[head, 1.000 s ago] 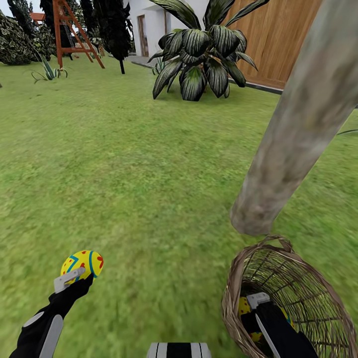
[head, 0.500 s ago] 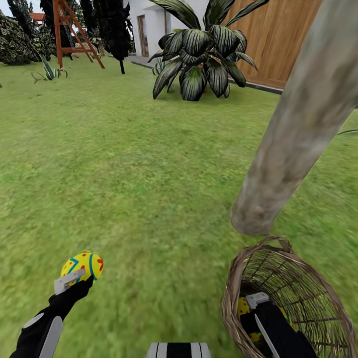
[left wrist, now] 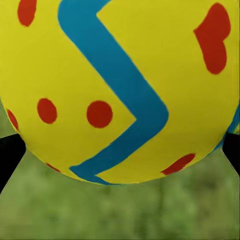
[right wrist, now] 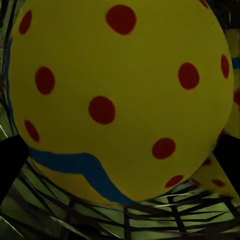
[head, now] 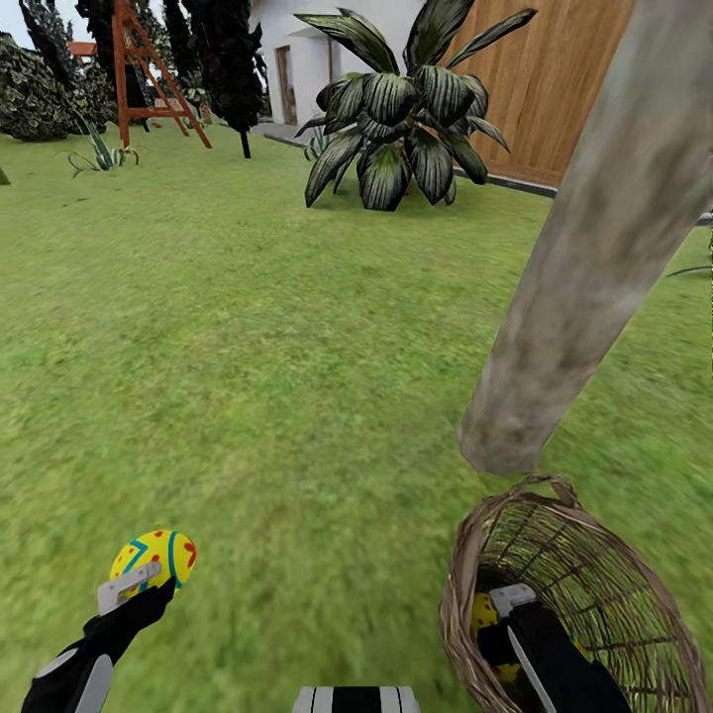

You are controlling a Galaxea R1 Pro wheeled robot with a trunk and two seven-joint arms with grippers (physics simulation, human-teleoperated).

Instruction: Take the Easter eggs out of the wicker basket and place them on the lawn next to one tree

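while left gripper (head: 139, 579) clamps an egg (head: 152, 557) over lawn (head: 297, 347), right gripper (head: 507, 604) clamps another egg (right wrist: 120, 100) inside basket (head: 594, 555)

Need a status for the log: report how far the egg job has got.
Done: none lies by the tree yet. In hand: the left gripper holds one egg above the lawn; the right gripper is in the wicker basket around a second egg. Left: set these down by the trunk; another patterned egg sits behind.
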